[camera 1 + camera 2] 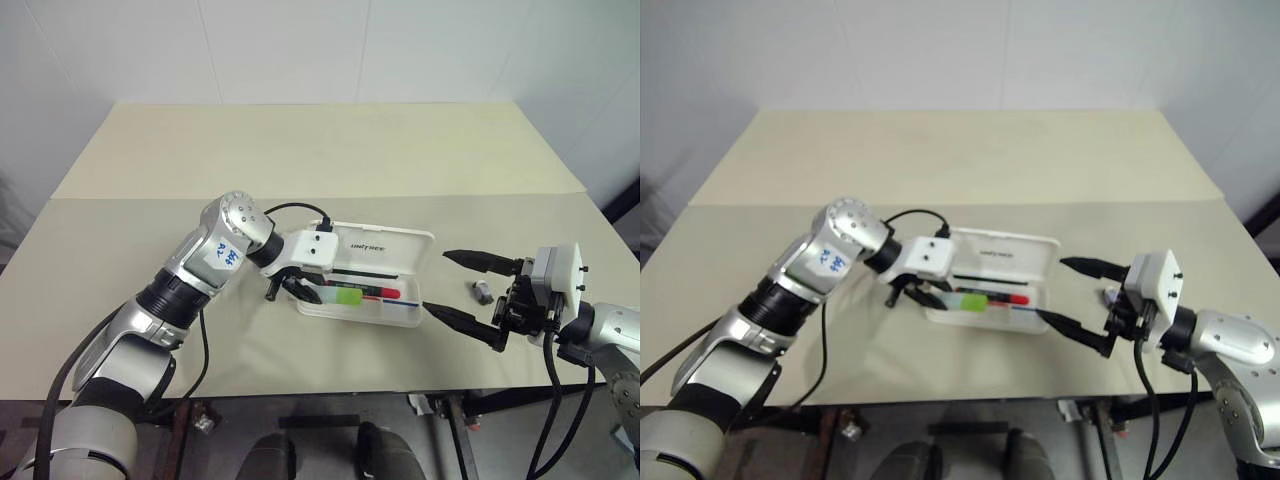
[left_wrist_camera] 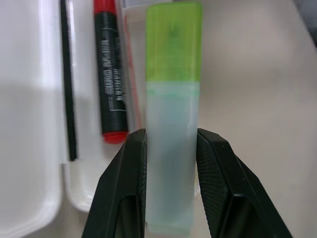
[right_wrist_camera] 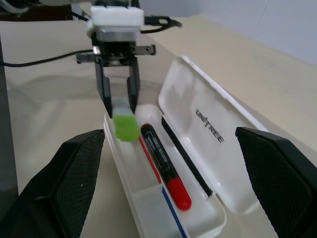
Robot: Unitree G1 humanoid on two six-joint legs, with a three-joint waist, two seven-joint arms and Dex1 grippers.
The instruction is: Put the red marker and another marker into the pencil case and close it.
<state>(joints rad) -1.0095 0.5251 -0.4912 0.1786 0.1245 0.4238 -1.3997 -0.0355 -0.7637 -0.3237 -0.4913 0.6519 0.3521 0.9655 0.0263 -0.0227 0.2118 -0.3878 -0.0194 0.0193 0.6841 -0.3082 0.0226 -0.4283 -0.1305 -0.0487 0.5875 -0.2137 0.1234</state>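
Mid-frame on the bench (image 1: 940, 160), the open pencil case (image 1: 992, 280) holds the red marker (image 1: 1008, 298). The left gripper (image 1: 930, 296) pinches the green marker (image 1: 970, 300) at its left end; the right gripper (image 1: 1072, 295) gapes at right.

Silver arms, black cables, white-housed left gripper (image 1: 290, 291).

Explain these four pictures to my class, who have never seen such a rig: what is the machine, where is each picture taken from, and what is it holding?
It is a two-armed robot at a table. Two pictures look down from its head; two look along each gripper from its wrists. An open white pencil case lies on the table, the red marker inside. The left gripper grips a short green marker over the case. The right gripper waits open beside it, near a small dark object.
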